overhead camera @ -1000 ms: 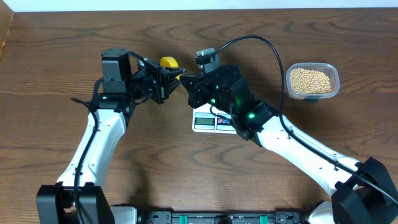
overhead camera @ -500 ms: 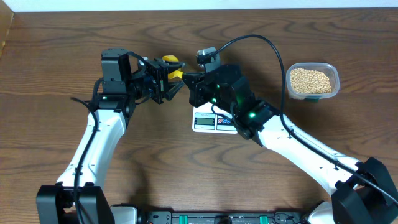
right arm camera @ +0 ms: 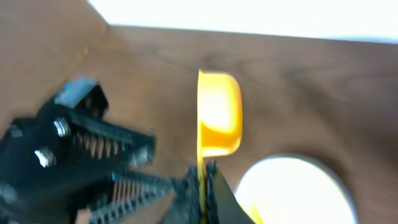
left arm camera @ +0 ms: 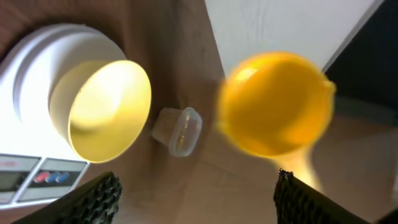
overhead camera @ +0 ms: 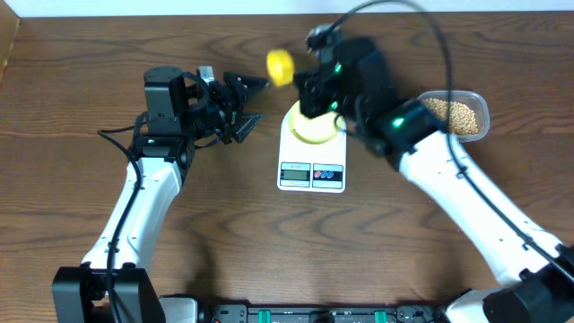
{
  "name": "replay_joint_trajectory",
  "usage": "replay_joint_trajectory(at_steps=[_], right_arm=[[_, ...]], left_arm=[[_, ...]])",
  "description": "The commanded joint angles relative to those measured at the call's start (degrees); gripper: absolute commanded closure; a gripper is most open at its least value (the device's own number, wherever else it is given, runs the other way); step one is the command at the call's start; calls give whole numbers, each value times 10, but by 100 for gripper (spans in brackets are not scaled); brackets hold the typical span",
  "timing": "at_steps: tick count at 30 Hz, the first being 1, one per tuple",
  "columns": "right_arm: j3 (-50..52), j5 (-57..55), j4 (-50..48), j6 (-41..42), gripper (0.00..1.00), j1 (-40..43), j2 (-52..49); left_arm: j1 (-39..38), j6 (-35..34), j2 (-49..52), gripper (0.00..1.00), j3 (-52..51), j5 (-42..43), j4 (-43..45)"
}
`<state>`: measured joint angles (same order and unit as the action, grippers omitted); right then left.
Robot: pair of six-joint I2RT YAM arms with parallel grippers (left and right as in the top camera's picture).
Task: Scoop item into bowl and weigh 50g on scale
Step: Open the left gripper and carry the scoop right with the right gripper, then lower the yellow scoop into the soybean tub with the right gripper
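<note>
The bowl [overhead camera: 314, 126] sits on the platform of the white scale [overhead camera: 311, 172], at the end away from the display. The left hand [overhead camera: 254, 103], fingers wide apart, lies left of the scale. The right hand [right arm camera: 204, 182], above the scale's far end, is clamped on the handle of the yellow scoop [right arm camera: 217, 115]. The beans [overhead camera: 450, 112] fill a clear container [overhead camera: 482, 127] right of the scale on the wooden surface [overhead camera: 224, 233].

Left pincer [overhead camera: 251, 103] wide apart, right pincer [right arm camera: 203, 174] clamped tight, both arms outstretched forward.
</note>
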<state>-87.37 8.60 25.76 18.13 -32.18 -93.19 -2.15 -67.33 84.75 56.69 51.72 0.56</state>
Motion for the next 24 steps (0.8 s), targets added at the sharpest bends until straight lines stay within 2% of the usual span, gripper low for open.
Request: replay_joint_trajectory(at_steps=[1, 5, 10, 11, 12, 13, 20, 24], right_arm=[[-62, -20, 61, -56, 99, 37, 2], [-118, -53, 189, -75, 99, 94, 2], [-146, -57, 304, -76, 99, 188, 2], [-146, -57, 319, -76, 99, 207, 2], [-146, -57, 333, -76, 99, 226, 2], [-146, -57, 347, -78, 99, 245, 2], [-146, -57, 414, -114, 99, 350, 2], [-146, -57, 421, -125, 99, 394, 0]], left_arm=[[-1, 92, -6, 20, 12, -8, 13], [-1, 154, -6, 20, 12, -40, 26], [-1, 180, -6, 19, 11, -83, 25], [-1, 180, -6, 18, 11, -90, 25], [-1, 180, -6, 5, 11, -96, 25], [-1, 180, -6, 2, 11, -100, 25], [-1, 180, -6, 2, 11, -104, 21], [-1, 180, -6, 3, 11, -104, 21]])
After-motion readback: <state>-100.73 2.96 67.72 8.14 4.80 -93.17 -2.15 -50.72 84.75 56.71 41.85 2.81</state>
